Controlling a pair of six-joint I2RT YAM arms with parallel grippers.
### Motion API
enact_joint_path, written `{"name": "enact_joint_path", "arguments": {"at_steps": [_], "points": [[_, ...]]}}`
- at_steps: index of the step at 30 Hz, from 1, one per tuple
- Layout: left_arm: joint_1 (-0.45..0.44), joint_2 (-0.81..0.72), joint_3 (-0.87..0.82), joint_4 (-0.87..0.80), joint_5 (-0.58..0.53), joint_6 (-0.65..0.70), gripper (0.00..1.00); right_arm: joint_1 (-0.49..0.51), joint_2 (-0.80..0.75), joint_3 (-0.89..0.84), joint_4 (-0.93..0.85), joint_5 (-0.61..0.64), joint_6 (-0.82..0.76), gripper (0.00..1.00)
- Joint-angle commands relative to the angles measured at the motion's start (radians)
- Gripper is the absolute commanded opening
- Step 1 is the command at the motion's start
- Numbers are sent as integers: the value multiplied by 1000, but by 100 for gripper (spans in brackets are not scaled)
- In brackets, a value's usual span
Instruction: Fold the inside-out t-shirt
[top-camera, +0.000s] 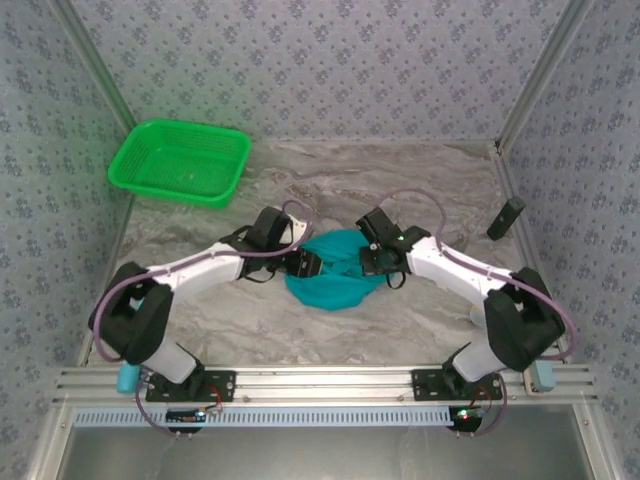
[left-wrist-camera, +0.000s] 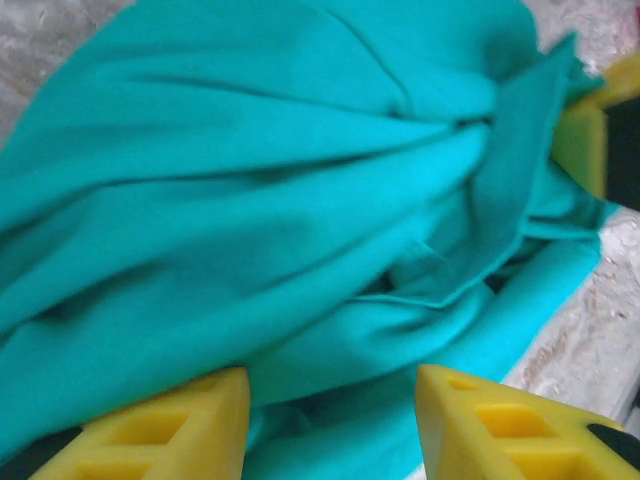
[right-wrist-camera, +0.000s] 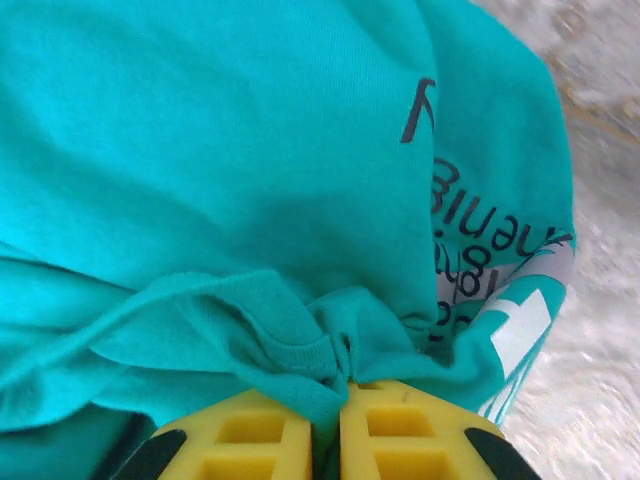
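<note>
Crumpled teal t-shirt (top-camera: 335, 280), a heap at table (top-camera: 420, 180) centre

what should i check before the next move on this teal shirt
1. right gripper gripping the t-shirt: ok, shut on a bunched fold.
2. left gripper gripping: not ok, jaws apart, cloth loose between them.
3. t-shirt spread flat: not ok, heaped between the arms.
4. which face is outward: the printed one at the right side of the heap, cannot tell for the rest.
5. green basket out of the way: ok, far left corner of the table, apart from the t-shirt.

T-shirt (top-camera: 335, 278) lies on table (top-camera: 400, 325), basket (top-camera: 180, 160) behind-left.
</note>
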Motion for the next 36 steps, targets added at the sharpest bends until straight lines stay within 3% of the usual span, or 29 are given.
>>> {"name": "enact_joint_path", "arguments": {"at_steps": [1, 3, 6, 10, 17, 22, 23, 24, 25, 27, 31, 36], "points": [[-3, 50, 54, 52, -11, -2, 48, 14, -111, -101, -32, 35, 50, 15], [-2, 76, 87, 23, -21, 6, 48, 67, -224, -157, -16, 75, 44, 20], [-6, 102, 133, -32, -5, 17, 48, 72, -332, -114, -91, 57, 26, 45], [-22, 84, 148, -31, 47, 6, 47, -9, -251, 63, -213, -24, 77, 54], [-23, 82, 215, -121, 100, -32, 47, -36, -56, 164, -225, -46, 298, 55], [-18, 91, 236, -167, 96, -26, 47, -10, 64, 155, -199, -28, 324, 58], [-16, 91, 235, -170, 96, -22, 47, -10, 77, 151, -181, -28, 311, 55], [-15, 89, 234, -174, 96, -20, 47, -13, 89, 147, -140, -38, 268, 42], [-9, 88, 232, -180, 96, -20, 47, -13, 94, 153, -109, -34, 221, 16], [9, 79, 229, -185, 99, -27, 47, -12, 88, 199, -92, -39, 145, 0], [91, 42, 252, -198, 127, -45, 47, -23, 78, 431, -103, -137, -70, 0], [226, -47, 315, -202, 130, -70, 46, -30, 76, 761, -142, -238, -201, 0]]}}
